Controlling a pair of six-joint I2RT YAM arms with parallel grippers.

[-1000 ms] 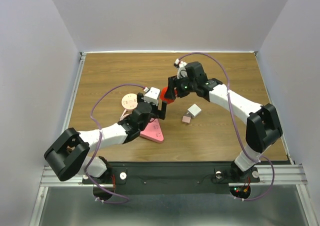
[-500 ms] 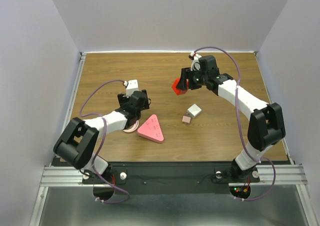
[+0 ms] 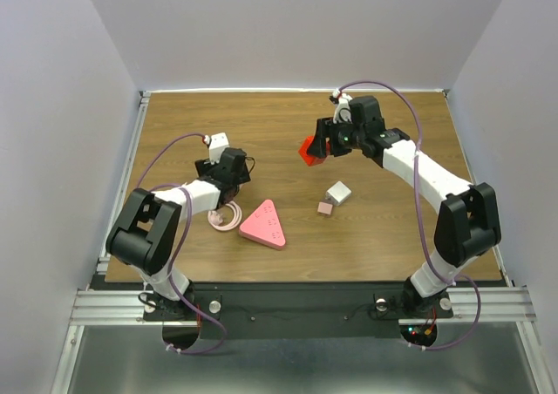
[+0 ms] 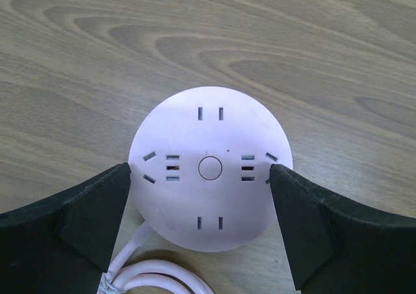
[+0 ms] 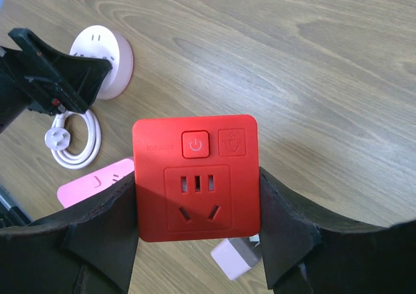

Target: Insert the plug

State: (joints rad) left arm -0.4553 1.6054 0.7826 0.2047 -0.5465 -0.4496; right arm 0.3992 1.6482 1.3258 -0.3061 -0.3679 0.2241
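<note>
The right hand (image 5: pixel 195 206) holds the red adapter (image 5: pixel 195 177) by its two sides, its face with button and slots turned toward the wrist camera, and the fingers (image 5: pixel 104 235) sit flat against it. From above, this adapter (image 3: pixel 309 150) hangs above the counter (image 3: pixel 174 124), beyond the pink triangle (image 3: pixel 264 225) and a little to its right, well apart from it.

The left hand (image 4: pixel 200 177) is spread wide over the round socket (image 4: pixel 211 128), which lies flat on the counter to the left of the triangle. One finger (image 4: pixel 97 209) stands at each side of its rim; I cannot tell whether they touch it. The socket sits squarely between them.

A white cord (image 5: pixel 84 138) with its plug (image 5: pixel 60 138) lies coiled just left of the triangle. Two small cubes (image 3: pixel 338 192) rest to the triangle's right
</note>
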